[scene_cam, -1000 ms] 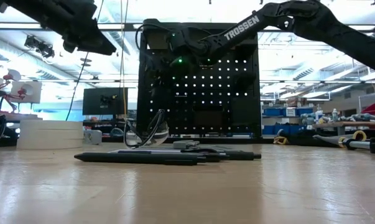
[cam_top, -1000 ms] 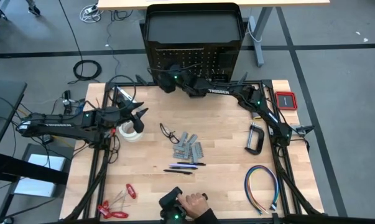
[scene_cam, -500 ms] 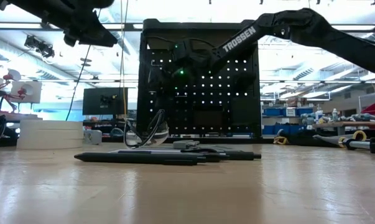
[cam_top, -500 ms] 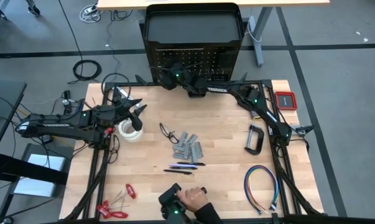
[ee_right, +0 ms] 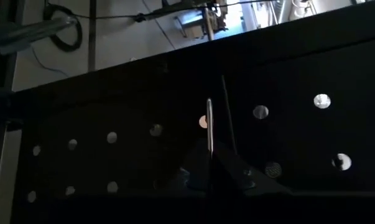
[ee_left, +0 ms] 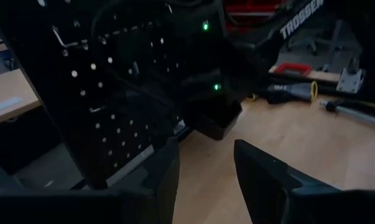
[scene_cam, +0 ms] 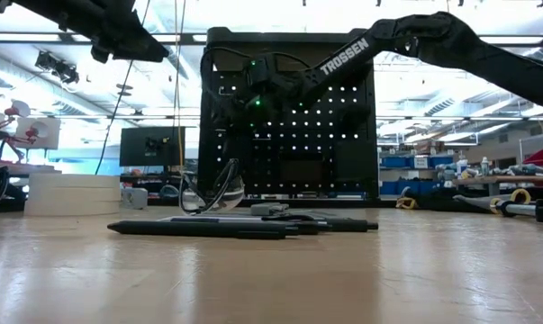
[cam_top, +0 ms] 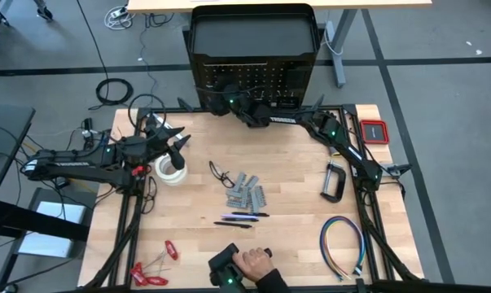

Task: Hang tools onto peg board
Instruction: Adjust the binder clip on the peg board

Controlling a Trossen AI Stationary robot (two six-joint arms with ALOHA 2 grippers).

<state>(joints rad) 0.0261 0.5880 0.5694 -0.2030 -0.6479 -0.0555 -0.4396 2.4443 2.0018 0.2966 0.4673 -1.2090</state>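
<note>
Black perforated metal fills my right wrist view: the peg board stands upright at the table's far edge, and my right fingers press close to its holed face, closed at a thin silver peg-board hook. My left fingers hover parted and empty near the left edge, above the white tape rolls. Grey metal pieces and dark pens lie mid-table.

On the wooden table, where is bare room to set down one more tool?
Free: the near-left patch between the white tape roll, red-handled hand tools and dark pens; also between the grey metal pieces and black C-clamp. Crowded: the table's far edge, under both arms.
</note>
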